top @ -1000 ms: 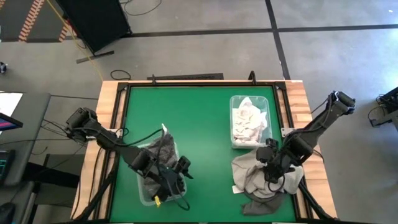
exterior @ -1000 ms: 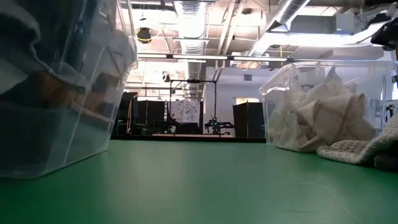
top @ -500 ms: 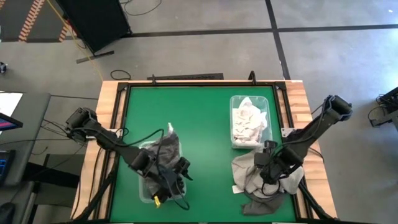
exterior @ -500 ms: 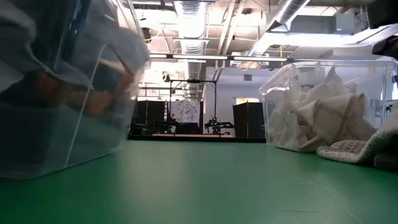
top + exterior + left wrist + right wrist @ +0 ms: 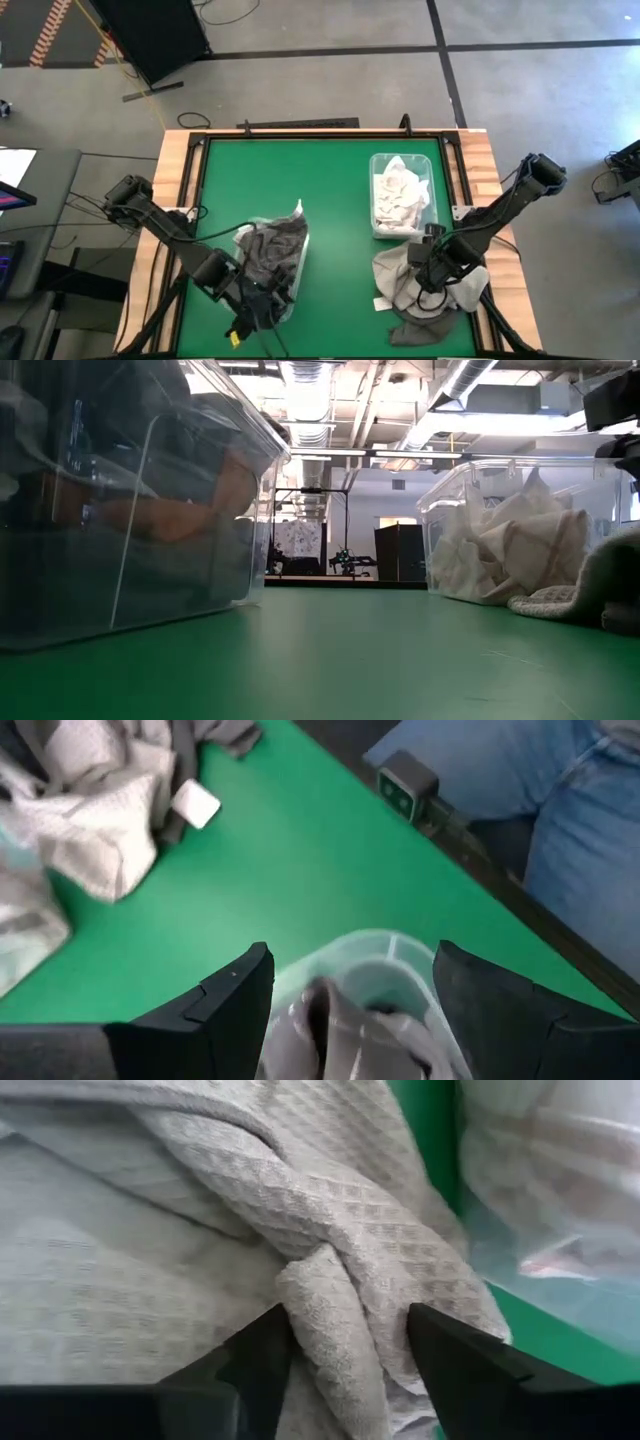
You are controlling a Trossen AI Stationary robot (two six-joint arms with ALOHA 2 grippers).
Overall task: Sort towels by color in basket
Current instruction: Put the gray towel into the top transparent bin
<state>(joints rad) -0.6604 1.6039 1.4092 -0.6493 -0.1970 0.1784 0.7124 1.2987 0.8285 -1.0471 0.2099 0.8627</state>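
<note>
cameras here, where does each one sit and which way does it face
High view: above the table, looking straight down; both arms show, left gripper at the bin of dark towels, right gripper on the loose pile.
Low view: at tabletop height, looking level across; no gripper clearly shows.
Left wrist view: looks past its open fingers over a bin rim.
Right wrist view: looks past its fingers onto a beige-grey towel.
Shared: high and low both show the bin of light towels.
</note>
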